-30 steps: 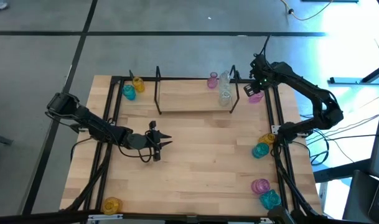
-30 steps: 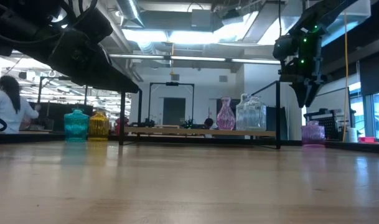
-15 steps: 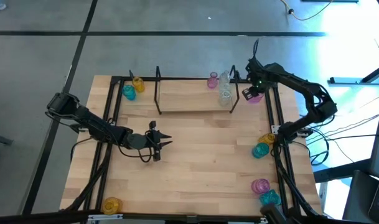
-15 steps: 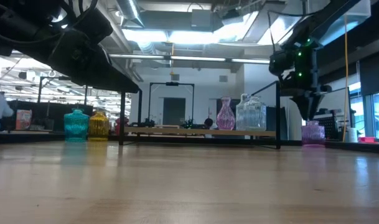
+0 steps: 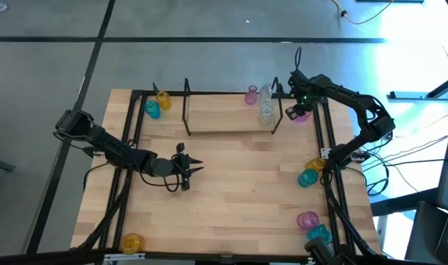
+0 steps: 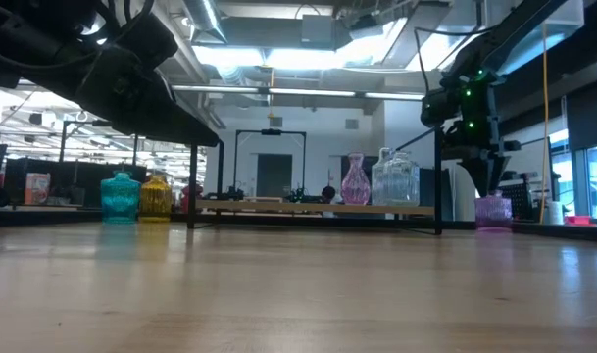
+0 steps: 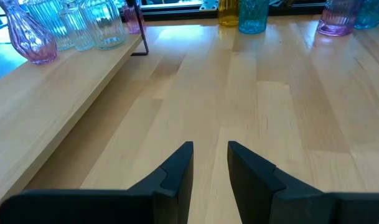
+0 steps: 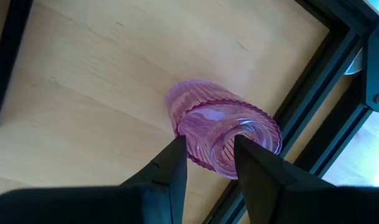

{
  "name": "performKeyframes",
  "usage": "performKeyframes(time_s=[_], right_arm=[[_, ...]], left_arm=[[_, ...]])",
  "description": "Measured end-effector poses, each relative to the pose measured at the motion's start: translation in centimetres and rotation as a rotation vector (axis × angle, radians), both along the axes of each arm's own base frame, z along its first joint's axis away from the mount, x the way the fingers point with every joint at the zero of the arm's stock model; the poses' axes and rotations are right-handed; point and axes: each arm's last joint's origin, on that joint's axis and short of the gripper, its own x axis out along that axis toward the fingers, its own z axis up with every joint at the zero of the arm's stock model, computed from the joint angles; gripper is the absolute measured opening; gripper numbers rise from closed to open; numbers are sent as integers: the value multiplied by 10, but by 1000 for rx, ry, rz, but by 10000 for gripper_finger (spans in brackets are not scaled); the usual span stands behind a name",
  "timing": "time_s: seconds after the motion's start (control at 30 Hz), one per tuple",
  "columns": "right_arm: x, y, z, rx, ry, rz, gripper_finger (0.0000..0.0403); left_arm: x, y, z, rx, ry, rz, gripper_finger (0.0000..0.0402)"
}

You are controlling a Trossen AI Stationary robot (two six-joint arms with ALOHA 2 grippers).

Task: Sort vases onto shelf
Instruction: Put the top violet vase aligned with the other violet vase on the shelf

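Right claw (image 8: 206, 155) apart above pink vase (image 8: 223, 134), vase base hidden, left claw (image 7: 210, 155) apart, empty

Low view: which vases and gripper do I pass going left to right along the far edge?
Teal vase → yellow vase → pink vase on the shelf → clear vase → right gripper, directly above the low pink vase.

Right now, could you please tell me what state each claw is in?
Left claw: open a little, empty, over the table's middle.
Right claw: open, holding nothing, poised above the pink vase beside the shelf.
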Motion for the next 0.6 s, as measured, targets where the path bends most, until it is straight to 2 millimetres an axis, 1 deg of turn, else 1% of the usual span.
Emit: performKeyframes(time_s=[0.1,0.17,0.4,0.43,0.6], right_arm=[[0,0,0,2,1,3,110],[0,0,0,3,3,8,94],[0,1,0,12,13,58,11],[0,1,0,12,13,62,7],[-1,0,0,-2,44,84,13]], left_arm=[[0,0,0,0,0,0,92],[0,0,0,0,0,0,92],[0,0,0,1,0,2,92],[0,0,0,1,0,3,92],[0,0,0,2,-1,3,92]])
